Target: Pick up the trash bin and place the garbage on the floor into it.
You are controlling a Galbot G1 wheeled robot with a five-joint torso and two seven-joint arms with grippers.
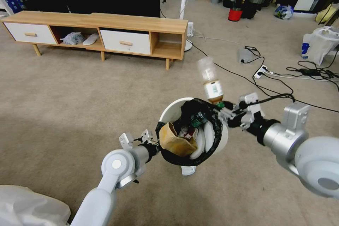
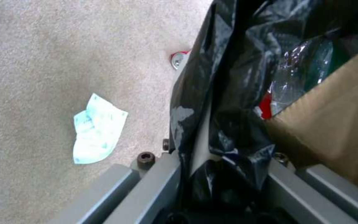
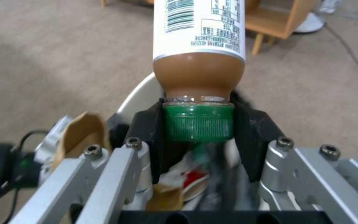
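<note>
The left gripper (image 1: 155,147) is clenched on the rim of the trash bin (image 1: 172,110), holding it off the floor (image 1: 70,91). The right gripper (image 1: 221,110) grasps a bottle (image 1: 211,84) by its green cap (cap down) above the bin's far rim.

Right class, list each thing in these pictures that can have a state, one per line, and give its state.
trash bin: lifted off the floor, nearly full
left gripper: shut on the bin's rim
right gripper: shut on the bottle's green cap
bottle: capped, held cap-down over the bin
brown carton: inside the bin
tissue: crumpled, lying on the carpet
cabinet drawers: closed
</note>
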